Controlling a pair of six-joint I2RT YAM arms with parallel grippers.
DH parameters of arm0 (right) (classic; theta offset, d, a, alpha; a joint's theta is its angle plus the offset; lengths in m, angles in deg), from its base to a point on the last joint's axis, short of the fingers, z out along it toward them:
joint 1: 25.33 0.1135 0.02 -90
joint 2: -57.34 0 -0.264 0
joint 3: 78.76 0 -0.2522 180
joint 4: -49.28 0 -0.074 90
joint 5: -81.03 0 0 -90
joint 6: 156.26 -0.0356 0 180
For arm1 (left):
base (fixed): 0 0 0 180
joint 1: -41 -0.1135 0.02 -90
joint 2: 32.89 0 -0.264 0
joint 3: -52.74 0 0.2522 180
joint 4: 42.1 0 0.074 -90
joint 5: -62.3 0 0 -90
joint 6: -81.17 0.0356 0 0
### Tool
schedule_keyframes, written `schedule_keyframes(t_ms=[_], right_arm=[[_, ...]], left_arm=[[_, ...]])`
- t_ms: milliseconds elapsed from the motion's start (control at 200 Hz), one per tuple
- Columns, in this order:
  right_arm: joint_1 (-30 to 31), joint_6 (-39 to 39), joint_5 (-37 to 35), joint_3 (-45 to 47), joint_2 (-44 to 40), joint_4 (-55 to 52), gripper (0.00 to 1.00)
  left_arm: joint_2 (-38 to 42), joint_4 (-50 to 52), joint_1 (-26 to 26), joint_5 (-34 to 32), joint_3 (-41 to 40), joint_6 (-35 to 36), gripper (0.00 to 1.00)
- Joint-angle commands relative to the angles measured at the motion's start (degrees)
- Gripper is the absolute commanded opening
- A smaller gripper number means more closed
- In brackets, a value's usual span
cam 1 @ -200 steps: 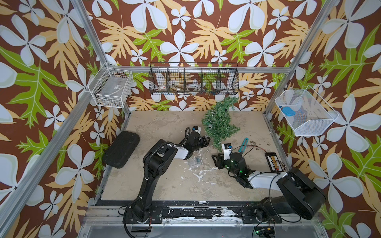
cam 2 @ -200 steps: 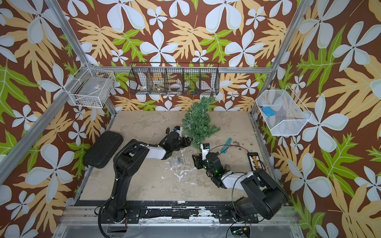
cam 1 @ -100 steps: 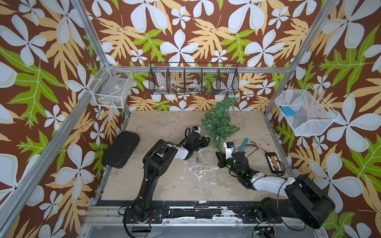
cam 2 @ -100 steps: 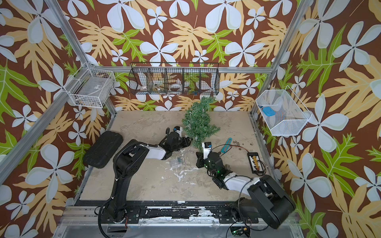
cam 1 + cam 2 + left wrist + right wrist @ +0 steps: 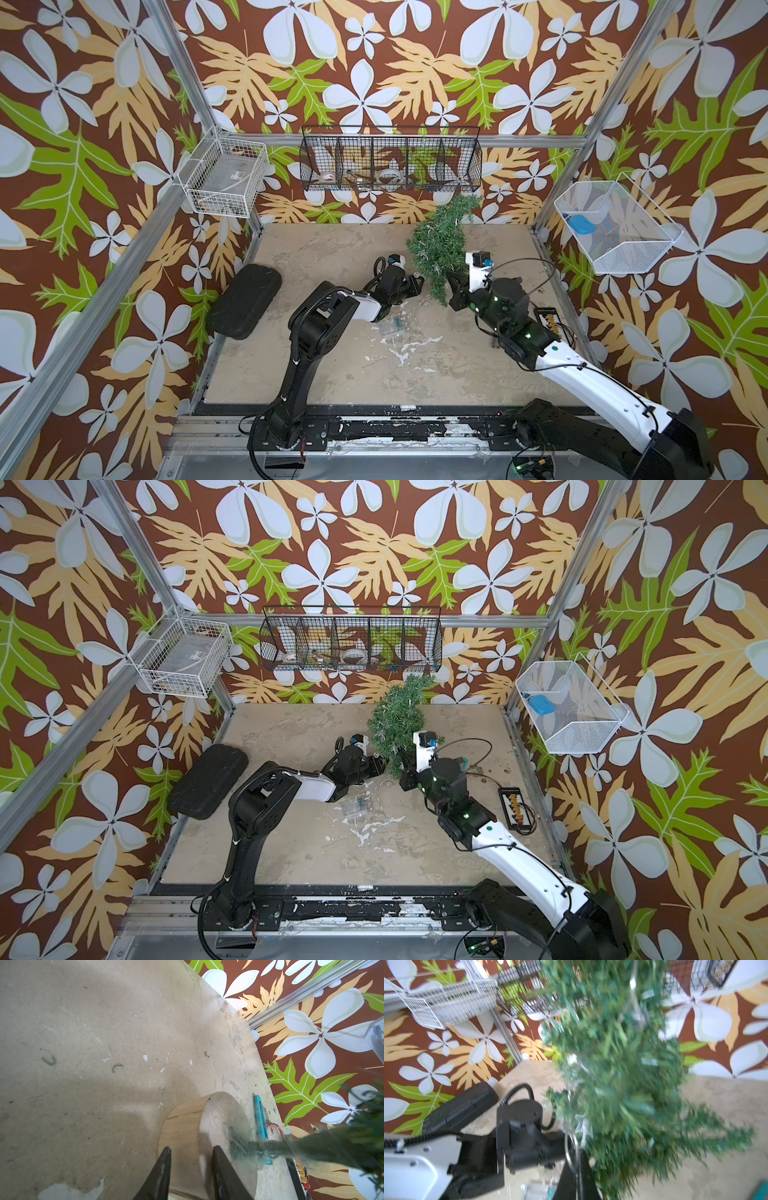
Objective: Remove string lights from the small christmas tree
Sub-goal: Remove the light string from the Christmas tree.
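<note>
The small christmas tree (image 5: 440, 245) (image 5: 397, 725) stands at the back middle of the table, dark green with a bent tip. My left gripper (image 5: 191, 1151) is part open around the edge of its round wooden base (image 5: 187, 1126), reaching in low from the tree's left (image 5: 419, 284). My right gripper (image 5: 451, 291) (image 5: 577, 1159) is raised at the tree's right side, shut on a thin clear loop of the string lights (image 5: 568, 1153). More wire runs up through the blurred branches (image 5: 612, 1064). The clear battery box (image 5: 392, 326) (image 5: 355, 806) lies on the table in front of the tree.
A black pad (image 5: 245, 301) lies at the table's left edge. Wire baskets hang on the back wall (image 5: 390, 160), the left post (image 5: 226, 176) and the right wall (image 5: 615, 226). A black strip with orange parts (image 5: 550, 318) and a teal tool (image 5: 260, 1124) lie right of the tree.
My right gripper has shut and risen beside the tree, its arm stretched further. The left gripper has stayed on the base.
</note>
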Motion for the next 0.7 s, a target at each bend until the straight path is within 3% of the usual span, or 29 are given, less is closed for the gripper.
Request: schedule_keyframes(t_ms=[0, 255, 450, 691], right_arm=[[0.9, 1.3, 6.8, -6.1, 4.4, -3.5, 0.0], [11.4, 4.0, 9.5, -11.5, 3.1, -4.3, 0.0], [11.6, 4.9, 8.4, -17.9, -2.0, -6.0, 0.0], [11.5, 8.2, 3.3, -36.6, 4.7, -12.3, 0.0]], left_arm=[[-1.3, 21.9, 0.1, -2.6, -1.3, 1.0, 0.35], [-0.5, 22.1, 0.2, -2.7, -1.1, 1.1, 0.34], [-1.4, 22.1, 0.2, -2.5, -1.1, 1.3, 0.34], [-1.6, 22.1, 0.2, -2.9, -1.5, 1.8, 0.34]])
